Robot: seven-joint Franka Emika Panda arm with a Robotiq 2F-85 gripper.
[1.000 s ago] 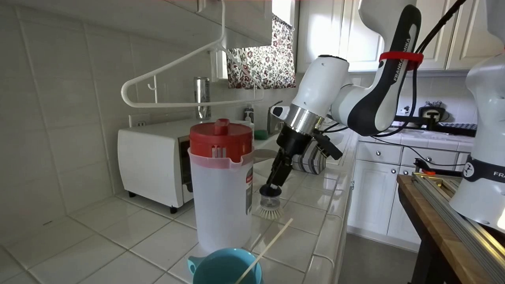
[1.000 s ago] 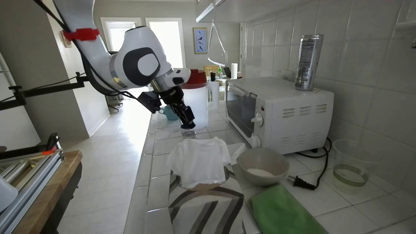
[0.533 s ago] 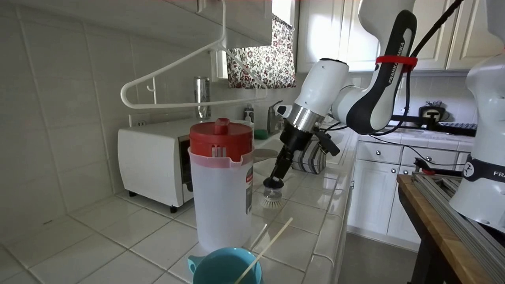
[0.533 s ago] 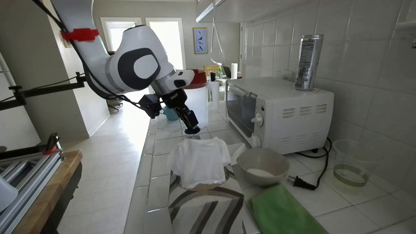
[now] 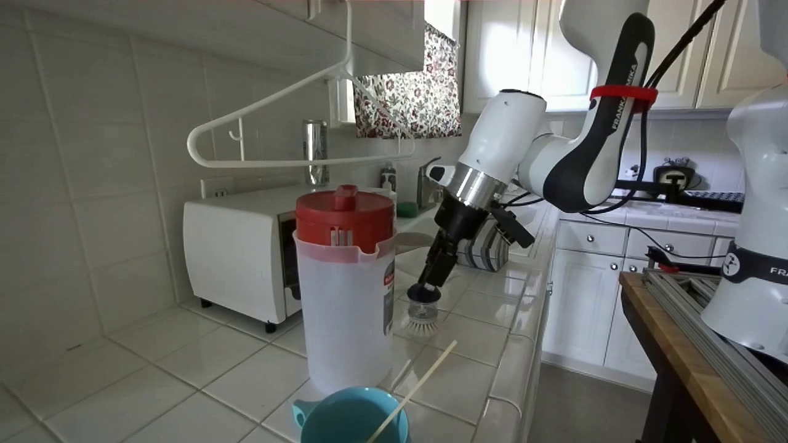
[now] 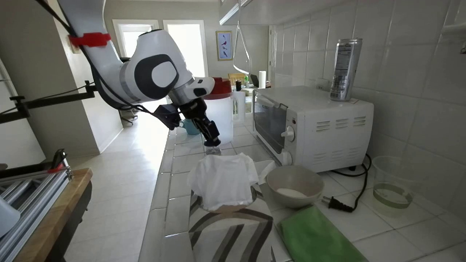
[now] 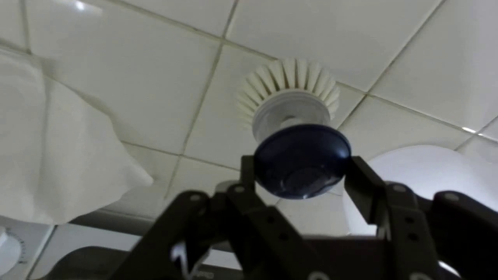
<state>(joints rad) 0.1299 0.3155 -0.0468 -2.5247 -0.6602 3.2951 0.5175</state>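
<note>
Gripper (image 7: 300,167) travel: within the last second the tip shifts toward the white cloth (image 6: 224,182), then returns partway toward the pitcher (image 5: 346,301); the brush (image 7: 295,132) travels with it.
Brush retention: the brush follows in both directions, so the hold appears secure; the short reversal suggests that the work remains over one small area of the counter (image 7: 155,77).
Pitcher and teal mug (image 5: 335,409): unchanged in position.
Gripper state: narrowed onto the dark cap (image 7: 302,155) of the brush, with fingertips (image 7: 248,169) bearing on opposite sides; no gap is visible at either contact.
Brush location: between the fingertips and projecting beyond them; the clear body (image 7: 290,109) follows the cap, and the pale bristles (image 7: 290,76) face the counter.
Brush attitude: near upright beneath the inclined gripper, as seen in an exterior view.
Brush surroundings: between the pitcher and the white cloth along the counter, with the toaster oven (image 6: 316,123) to one side.
Bristle contact: cannot be confirmed from these views.
</note>
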